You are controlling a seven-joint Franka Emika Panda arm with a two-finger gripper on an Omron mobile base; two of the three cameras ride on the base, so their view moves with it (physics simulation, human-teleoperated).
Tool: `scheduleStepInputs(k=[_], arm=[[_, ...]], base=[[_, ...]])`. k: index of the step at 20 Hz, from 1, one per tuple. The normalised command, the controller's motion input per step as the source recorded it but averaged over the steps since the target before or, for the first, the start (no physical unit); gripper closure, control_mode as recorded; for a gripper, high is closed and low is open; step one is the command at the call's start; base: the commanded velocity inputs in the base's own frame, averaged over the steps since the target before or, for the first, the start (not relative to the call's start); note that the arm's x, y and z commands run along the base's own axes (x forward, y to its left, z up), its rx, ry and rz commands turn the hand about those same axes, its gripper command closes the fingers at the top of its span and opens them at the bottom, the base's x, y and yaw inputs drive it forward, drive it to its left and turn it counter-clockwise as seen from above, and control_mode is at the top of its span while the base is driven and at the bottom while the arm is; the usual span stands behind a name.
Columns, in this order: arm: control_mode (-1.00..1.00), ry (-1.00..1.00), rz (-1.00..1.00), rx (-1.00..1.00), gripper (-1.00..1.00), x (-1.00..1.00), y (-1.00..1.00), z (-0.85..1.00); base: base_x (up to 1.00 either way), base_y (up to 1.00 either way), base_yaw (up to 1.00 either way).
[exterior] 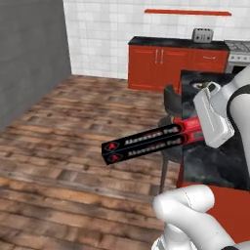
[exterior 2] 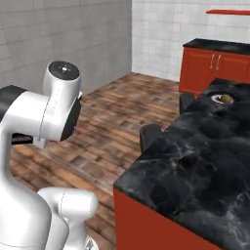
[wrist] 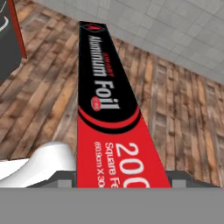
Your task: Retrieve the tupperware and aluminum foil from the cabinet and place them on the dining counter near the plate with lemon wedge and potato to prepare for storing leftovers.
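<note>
The aluminum foil [exterior: 146, 143] box is held at its red end by the gripper [exterior: 197, 129], sticking out nearly level over the wood floor [exterior: 73, 146] just beside the dining counter [exterior 2: 195, 171] edge; in the hand view the box [wrist: 109, 113] runs straight out between the jaws. Jaws closed on the box. The plate [exterior 2: 223, 99] with its yellowish lump sits at the counter's far end, well apart from the foil.

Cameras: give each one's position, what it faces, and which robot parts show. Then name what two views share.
Left base view: behind the arm's left, facing floor and red cupboards; arm and gripper holding the foil.
Right base view: behind the arm's right, over the counter and plate; arm at left.
Hand view: along the foil toward the floor.
Shared: both base views show the counter.
</note>
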Motion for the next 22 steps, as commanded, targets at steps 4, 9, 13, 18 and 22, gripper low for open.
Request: scheduleStepInputs(k=[4, 9, 13, 18, 22], arm=[[1.00, 0.00, 0.00, 0.00, 1.00, 0.00, 0.00, 0.00], [1.00, 0.00, 0.00, 0.00, 1.00, 0.00, 0.00, 0.00], [1.00, 0.00, 0.00, 0.00, 1.00, 0.00, 0.00, 0.00], [1.00, 0.00, 0.00, 0.00, 1.00, 0.00, 0.00, 0.00], [1.00, 0.00, 0.00, 0.00, 1.00, 0.00, 0.00, 0.00]], base=[[0.31, 1.00, 0.35], [0.80, 0.92, -0.09], [0.62, 0.81, -0.67], [0.44, 0.68, -0.80], [0.58, 0.64, -0.74]])
